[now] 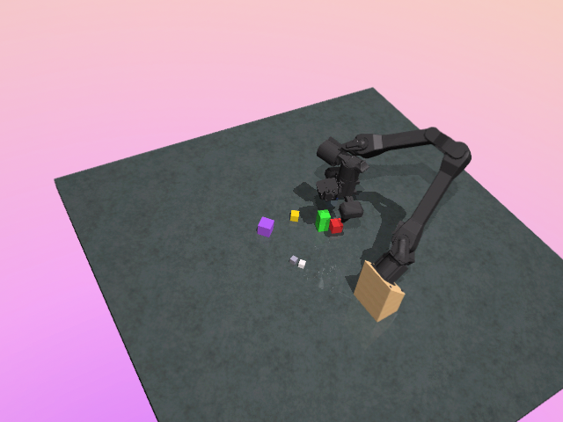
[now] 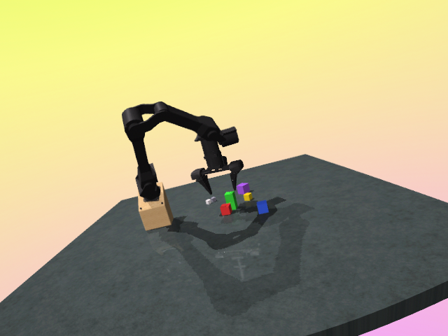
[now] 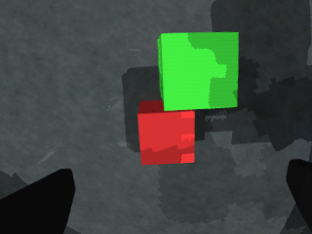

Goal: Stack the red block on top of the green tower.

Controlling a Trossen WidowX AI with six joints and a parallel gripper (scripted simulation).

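Tabletop (image 1: pixel 204 317) (image 2: pixel 344 253): mottled, stone-like surface, faintly glossy, with dim reflections toward its middle. Base block (image 1: pixel 375 294) (image 2: pixel 155 215): light wood finish, fine grain, inward of the tabletop's edges. Robot arm (image 1: pixel 429 200) (image 2: pixel 180 117): black, smooth, plastic-like, low sheen. Red block (image 1: pixel 336 226) (image 2: pixel 225 209) (image 3: pixel 167 138): smooth, matt faces.

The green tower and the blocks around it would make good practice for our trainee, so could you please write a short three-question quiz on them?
1. True or false: the red cube-shaped block already rests on top of the tall green tower.
2. Which block is larger: the purple cube or the yellow cube?
3. Fill in the blank: the black gripper's jaws are ____.

Key: 1. False; 2. The purple cube; 3. Open
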